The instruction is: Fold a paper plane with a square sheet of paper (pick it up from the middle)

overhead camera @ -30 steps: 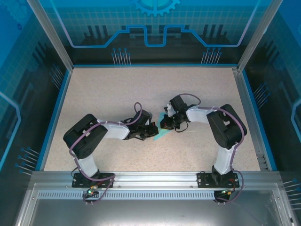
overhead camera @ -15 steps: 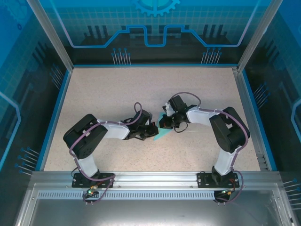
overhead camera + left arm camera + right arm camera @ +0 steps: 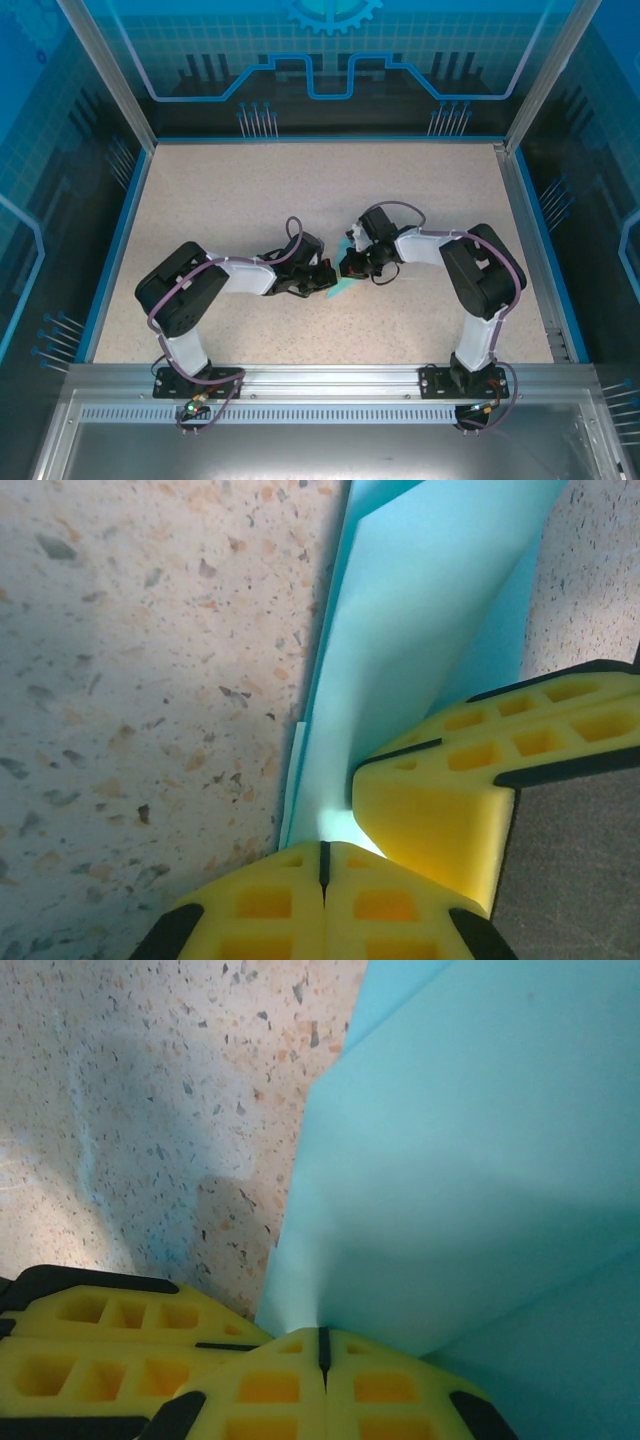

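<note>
The square sheet of paper (image 3: 342,287) is light cyan, partly folded, and lies at the table's middle between the two arms. My left gripper (image 3: 328,277) is shut on its edge; in the left wrist view the paper (image 3: 420,630) rises from the closed seam of my left gripper (image 3: 322,848). My right gripper (image 3: 351,265) is shut on the same sheet, tip to tip with the left. The paper (image 3: 470,1160) stands up as a creased flap out of my right gripper (image 3: 322,1338). Each wrist view catches the other gripper's yellow fingers (image 3: 440,810) (image 3: 100,1325) close beside.
The speckled beige table (image 3: 300,190) is ringed by a blue rim and an aluminium frame (image 3: 110,90). A metal rail (image 3: 320,385) with both arm bases runs along the near edge. The right arm's elbow (image 3: 480,265) stands high on the right.
The right gripper has shifted slightly left and nearer, closing up on the left gripper, so less cyan paper shows between them. The left arm has barely moved.
</note>
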Controlling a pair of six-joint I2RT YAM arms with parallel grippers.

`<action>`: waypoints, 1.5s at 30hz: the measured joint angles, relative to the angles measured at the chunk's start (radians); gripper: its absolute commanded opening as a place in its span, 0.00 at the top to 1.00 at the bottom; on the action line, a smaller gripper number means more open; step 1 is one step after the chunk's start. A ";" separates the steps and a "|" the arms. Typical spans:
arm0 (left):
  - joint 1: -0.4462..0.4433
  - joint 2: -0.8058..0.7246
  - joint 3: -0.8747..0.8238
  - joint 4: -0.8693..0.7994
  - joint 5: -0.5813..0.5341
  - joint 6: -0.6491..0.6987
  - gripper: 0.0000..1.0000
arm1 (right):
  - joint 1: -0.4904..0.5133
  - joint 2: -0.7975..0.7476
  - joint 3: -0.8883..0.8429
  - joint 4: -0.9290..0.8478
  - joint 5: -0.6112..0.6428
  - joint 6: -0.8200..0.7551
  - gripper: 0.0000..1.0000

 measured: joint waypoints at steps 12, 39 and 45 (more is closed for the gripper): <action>0.000 0.005 0.008 -0.014 0.003 0.004 1.00 | -0.089 0.038 0.079 -0.037 0.023 -0.018 0.98; 0.000 0.012 0.035 -0.058 0.005 0.007 1.00 | -0.009 0.023 0.046 -0.010 0.033 -0.063 0.98; 0.000 0.016 0.042 -0.062 0.007 0.007 1.00 | -0.058 0.042 0.046 -0.008 -0.031 -0.063 0.98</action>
